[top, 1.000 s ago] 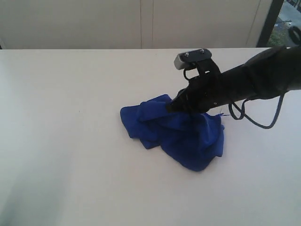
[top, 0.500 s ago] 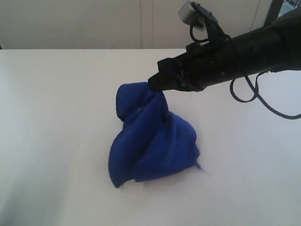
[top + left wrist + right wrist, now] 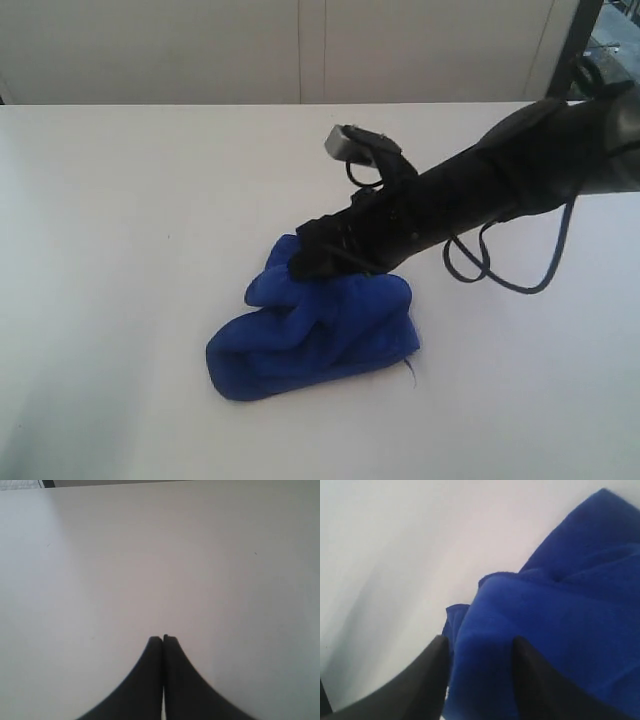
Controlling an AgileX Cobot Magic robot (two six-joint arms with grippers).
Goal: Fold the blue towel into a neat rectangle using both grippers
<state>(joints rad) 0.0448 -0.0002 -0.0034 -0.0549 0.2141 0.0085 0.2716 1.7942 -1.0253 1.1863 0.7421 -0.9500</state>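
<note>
**Towel Sank to a Low Heap as the Right Hand Came Down**

Lowered since half a second before, the right hand (image 3: 305, 262) had dropped from its raised position. The blue towel (image 3: 315, 335), which had hung beneath it in a tall drape, had collapsed into a low, rumpled heap on the white tabletop (image 3: 120, 250).

The heap lay directly under the right hand and spread away from its tip, its upper folds touching the hand. It was bunched and creased, with no flat layers or squared edges.

In the right wrist view the two black fingers (image 3: 437, 670) stood well apart, astride a thick blue fold that filled the gap between them.

Behind the right hand, a silver-grey block (image 3: 345, 142) sat on top of the arm, and a black cable (image 3: 470, 265) looped below it.

The left hand (image 3: 163, 639) appeared only in its own wrist view, so its place relative to the right hand could not be told. Its jaws were pressed together on nothing, above bare tabletop.
</note>
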